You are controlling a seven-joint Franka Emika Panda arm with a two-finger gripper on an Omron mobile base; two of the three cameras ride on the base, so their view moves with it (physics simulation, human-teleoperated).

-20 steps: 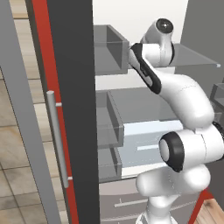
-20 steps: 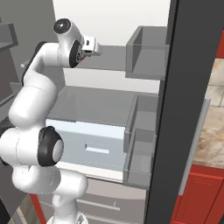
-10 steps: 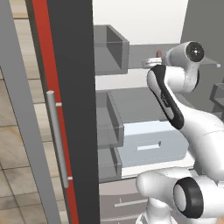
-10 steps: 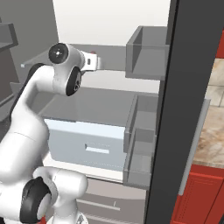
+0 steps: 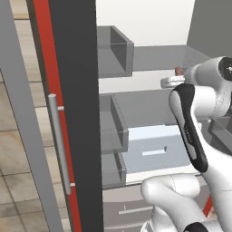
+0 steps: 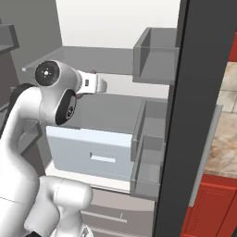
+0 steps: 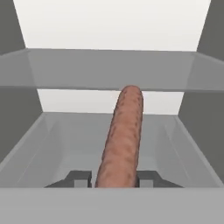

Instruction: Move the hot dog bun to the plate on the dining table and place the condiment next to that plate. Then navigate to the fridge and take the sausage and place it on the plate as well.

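The sausage (image 7: 122, 140), slim and pinkish-brown, sticks straight out from between my two dark fingertips (image 7: 78, 178). My gripper (image 7: 114, 178) is shut on its near end. It hangs inside the open fridge (image 5: 149, 59), above a grey shelf (image 7: 109, 70). From the left base view only the sausage's tip (image 5: 178, 71) peeks past my white hand. In the right base view a reddish bit of the sausage (image 6: 91, 72) shows behind the hand. A corner of a kitchen counter (image 6: 222, 143) lies at the far right.
The dark fridge door (image 5: 72, 113) with its metal handle (image 5: 59, 140) stands open on the left, with grey door bins (image 5: 113, 50) on its inner side. A pale drawer (image 6: 92, 148) sits below the hand. Another door edge (image 6: 185, 115) rises on the right.
My arm has drawn back and the hand has dropped a little inside the fridge. The sausage stays in the grip.
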